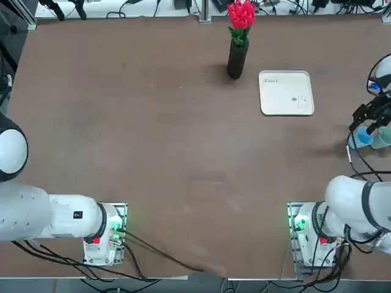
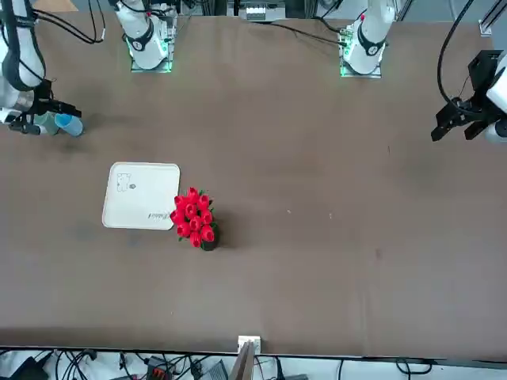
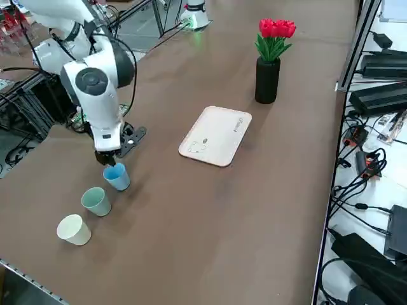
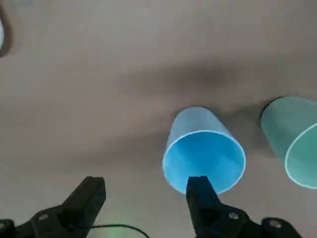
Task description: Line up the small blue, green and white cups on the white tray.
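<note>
Blue plastic sits right under our right gripper [image 4: 148,198]: the blue cup [image 3: 117,176] stands upright near the table's right edge, and our fingers are spread apart, one fingertip [image 4: 198,186] over the cup's rim, the other out over bare table [image 1: 153,152]. Nothing is clamped. In the wrist view the green cup [image 4: 292,141] stands just beside the blue one, apart from it. From the right side we see three cups in a row near the table edge: blue, green, then the white cup [image 3: 74,229] farthest from the gripper. In the top view the tray [image 1: 286,93] lies at about ten o'clock from the blue cup, well apart and bare. A dark vase [image 1: 237,59] of red flowers stands near the tray's nine o'clock side.
</note>
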`<state>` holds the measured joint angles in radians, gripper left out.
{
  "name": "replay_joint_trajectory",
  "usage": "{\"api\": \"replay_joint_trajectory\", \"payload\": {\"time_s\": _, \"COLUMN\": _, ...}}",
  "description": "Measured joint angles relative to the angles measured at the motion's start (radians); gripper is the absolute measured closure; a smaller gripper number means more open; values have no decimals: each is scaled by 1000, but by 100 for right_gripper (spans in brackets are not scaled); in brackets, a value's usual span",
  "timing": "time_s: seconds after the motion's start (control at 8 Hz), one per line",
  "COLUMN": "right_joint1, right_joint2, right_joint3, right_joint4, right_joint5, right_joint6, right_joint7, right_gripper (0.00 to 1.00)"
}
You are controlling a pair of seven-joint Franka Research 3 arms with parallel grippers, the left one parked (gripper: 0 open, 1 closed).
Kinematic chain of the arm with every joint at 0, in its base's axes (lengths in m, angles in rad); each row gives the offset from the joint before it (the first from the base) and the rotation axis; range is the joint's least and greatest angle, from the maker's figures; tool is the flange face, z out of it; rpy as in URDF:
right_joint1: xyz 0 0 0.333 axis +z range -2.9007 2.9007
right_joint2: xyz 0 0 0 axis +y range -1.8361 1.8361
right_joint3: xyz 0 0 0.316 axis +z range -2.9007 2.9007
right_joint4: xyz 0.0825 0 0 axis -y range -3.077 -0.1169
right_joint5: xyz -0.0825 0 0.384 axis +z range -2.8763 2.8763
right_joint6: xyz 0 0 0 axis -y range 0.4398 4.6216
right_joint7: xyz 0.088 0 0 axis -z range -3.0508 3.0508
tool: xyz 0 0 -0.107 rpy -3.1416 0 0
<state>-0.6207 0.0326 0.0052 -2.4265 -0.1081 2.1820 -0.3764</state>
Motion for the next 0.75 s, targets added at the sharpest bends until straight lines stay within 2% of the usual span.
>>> {"api": "replay_joint_trajectory", "payload": {"time_s": 0.62, "right_joint1": -36, "right_joint2": 54, "right_joint3": 3, "right_joint4": -71, "right_joint5": 0, "right_joint6": 195, "right_joint7": -17, "right_gripper": 4}}
{"api": "replay_joint_trajectory", "payload": {"time_s": 0.75, "right_joint1": -41, "right_joint2": 68, "right_joint3": 3, "right_joint4": -82, "right_joint5": 0, "right_joint6": 221, "right_joint7": -17, "right_gripper": 17}}
